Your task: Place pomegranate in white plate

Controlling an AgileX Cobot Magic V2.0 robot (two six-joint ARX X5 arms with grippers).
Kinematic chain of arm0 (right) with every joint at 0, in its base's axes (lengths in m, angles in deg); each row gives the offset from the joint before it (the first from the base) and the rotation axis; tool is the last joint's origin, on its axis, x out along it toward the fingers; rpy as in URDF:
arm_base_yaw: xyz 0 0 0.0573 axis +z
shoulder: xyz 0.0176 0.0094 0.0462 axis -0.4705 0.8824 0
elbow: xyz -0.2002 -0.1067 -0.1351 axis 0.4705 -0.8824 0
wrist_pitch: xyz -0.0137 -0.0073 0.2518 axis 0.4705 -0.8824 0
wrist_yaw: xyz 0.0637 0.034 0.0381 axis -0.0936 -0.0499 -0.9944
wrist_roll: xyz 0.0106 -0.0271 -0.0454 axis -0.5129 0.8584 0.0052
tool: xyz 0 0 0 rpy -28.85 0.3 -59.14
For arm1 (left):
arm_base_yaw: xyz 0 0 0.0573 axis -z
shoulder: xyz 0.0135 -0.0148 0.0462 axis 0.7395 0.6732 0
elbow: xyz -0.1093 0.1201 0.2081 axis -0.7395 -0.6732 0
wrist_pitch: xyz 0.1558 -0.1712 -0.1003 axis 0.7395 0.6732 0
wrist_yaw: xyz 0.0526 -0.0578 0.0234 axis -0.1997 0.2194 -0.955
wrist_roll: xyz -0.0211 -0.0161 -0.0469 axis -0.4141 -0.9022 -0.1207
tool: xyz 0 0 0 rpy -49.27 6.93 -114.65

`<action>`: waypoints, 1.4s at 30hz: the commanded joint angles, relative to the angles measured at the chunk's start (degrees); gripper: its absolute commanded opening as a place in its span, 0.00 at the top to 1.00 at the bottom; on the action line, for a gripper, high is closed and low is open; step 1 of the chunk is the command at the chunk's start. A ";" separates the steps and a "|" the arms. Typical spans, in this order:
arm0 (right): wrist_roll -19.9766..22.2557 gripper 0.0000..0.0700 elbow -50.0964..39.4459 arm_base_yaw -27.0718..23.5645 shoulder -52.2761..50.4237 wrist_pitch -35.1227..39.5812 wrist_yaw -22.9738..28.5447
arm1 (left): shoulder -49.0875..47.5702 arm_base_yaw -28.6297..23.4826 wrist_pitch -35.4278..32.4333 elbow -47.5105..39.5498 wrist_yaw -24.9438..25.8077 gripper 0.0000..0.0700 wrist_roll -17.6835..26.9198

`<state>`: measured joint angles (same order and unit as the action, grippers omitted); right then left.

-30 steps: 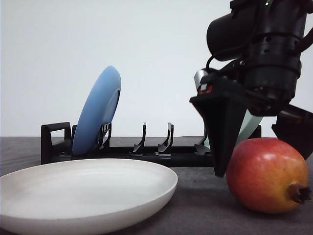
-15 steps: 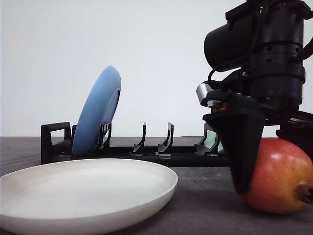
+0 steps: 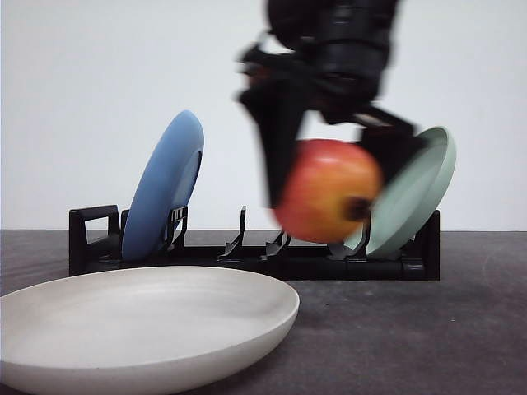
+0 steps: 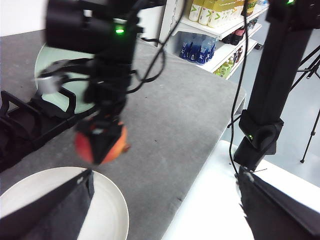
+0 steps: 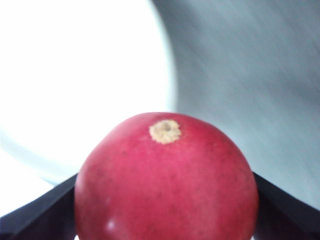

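While airborne: pomegranate (image 3: 328, 191) w/in right tool (image 3: 325, 177)

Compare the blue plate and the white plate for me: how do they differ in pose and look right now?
The blue plate stands on edge, leaning in a slot of the black dish rack; the white plate lies flat on the dark table, in front of the rack. The blue one is seen almost side-on; the white one shows its shallow bowl and raised rim. Both are round, plain and hold nothing.
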<state>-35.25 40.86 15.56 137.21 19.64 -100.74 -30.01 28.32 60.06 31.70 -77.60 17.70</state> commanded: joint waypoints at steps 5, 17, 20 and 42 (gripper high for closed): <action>-0.26 0.34 7.81 5.57 8.61 1.25 -0.17 | -0.07 0.79 1.79 2.24 0.04 0.21 -0.02; -0.22 0.34 8.26 9.85 14.56 7.81 -0.14 | -0.11 0.79 9.72 3.34 0.04 0.21 0.02; -0.14 0.34 8.26 9.87 14.67 7.78 -0.15 | -0.11 0.79 9.72 3.34 -0.14 0.21 0.33; -0.28 0.04 8.24 10.96 14.86 6.31 0.11 | -0.09 0.79 7.89 3.34 -0.15 0.21 0.43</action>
<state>-35.24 47.86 25.70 150.53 25.93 -100.69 -30.27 28.32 68.52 34.17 -77.64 17.72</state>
